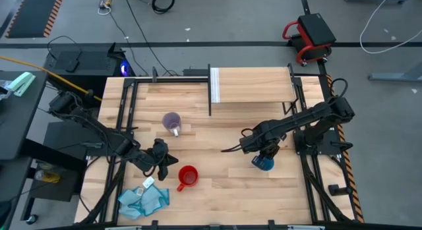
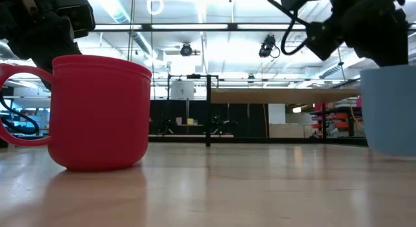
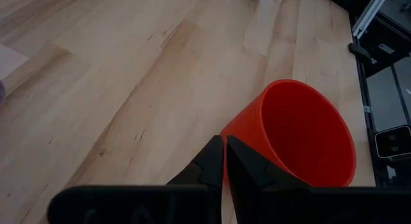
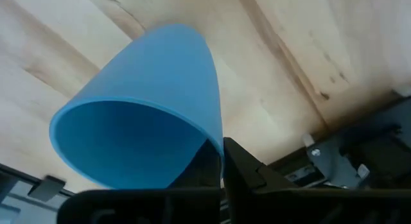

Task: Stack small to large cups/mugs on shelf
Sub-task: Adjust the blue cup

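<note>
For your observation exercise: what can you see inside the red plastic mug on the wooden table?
The red plastic mug looks empty: only its smooth red inner wall shows in the left wrist view. Its bottom is hidden by the rim's angle.

Both grippers (image 1: 165,161) (image 1: 262,153) closed, raised.

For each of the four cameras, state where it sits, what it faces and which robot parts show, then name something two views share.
High view: above the table, straight down; both arms, purple mug, shelf.
Low view: tabletop height, level across; arm parts overhead, red mug near.
Left wrist view: on left arm; left gripper shut beside the red mug.
Right wrist view: on right arm; right gripper at the blue cup rim.
Shared: the high view also shows both that red mug and blue cup.
</note>
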You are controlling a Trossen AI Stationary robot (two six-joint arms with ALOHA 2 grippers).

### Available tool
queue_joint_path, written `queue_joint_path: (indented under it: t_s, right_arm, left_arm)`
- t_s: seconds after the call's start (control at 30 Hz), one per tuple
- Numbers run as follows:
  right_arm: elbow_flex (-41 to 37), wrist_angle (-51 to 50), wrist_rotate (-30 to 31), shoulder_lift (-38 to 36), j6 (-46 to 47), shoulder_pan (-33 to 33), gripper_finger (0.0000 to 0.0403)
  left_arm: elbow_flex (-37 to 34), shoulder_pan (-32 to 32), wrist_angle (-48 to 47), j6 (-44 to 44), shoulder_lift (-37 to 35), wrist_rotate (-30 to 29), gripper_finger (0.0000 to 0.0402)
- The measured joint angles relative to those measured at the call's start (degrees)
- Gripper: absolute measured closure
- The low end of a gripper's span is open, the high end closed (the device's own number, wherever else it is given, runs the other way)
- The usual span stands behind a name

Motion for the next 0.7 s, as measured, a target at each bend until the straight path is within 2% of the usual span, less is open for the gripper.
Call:
queue_joint_path:
  t_s: [0.27, 0.7]
  right_arm:
    - [-1.7, 0.8, -0.4, 0.0, -0.4, 0.0, 0.0396]
    - [-1.7, 2.2, 0.1, 0.0, 1.0, 0.0, 0.0335]
  left_arm:
    - [0.0, 0.0, 0.0, 0.0, 0.0, 0.0, 0.0375]
    - [0.0, 0.0, 0.0, 0.0, 0.0, 0.0, 0.0366]
